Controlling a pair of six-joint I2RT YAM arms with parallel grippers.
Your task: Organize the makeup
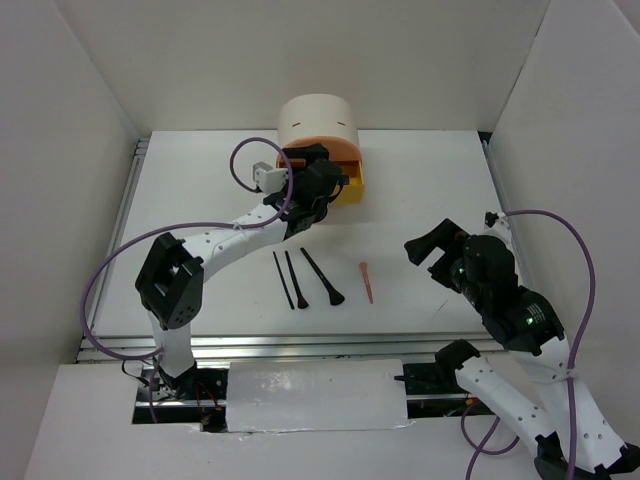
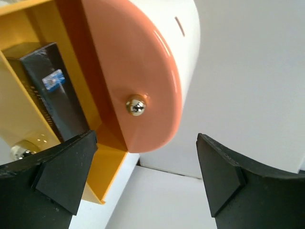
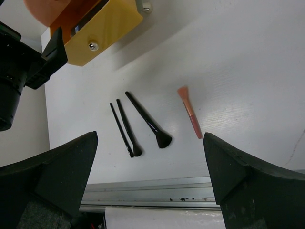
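Where the table point(image 1: 430, 180) lies nearest the arm bases, the right claw point(image 3: 150, 143) hovers spread wide and empty above two thin black sticks point(image 3: 127, 126), a black flared-head brush point(image 3: 148, 120) and a salmon-pink stick point(image 3: 190, 112). Farther back, the left claw point(image 2: 147, 167) gapes wide at the organizer's point(image 1: 318, 122) pulled-out yellow drawer point(image 3: 105, 28), where a dark grey box point(image 2: 52, 100) lies.

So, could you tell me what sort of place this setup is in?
Most likely a lab robot test cell, not a home: a white table boxed in by plain white panels, an aluminium rail along its near edge, and looping purple cables.
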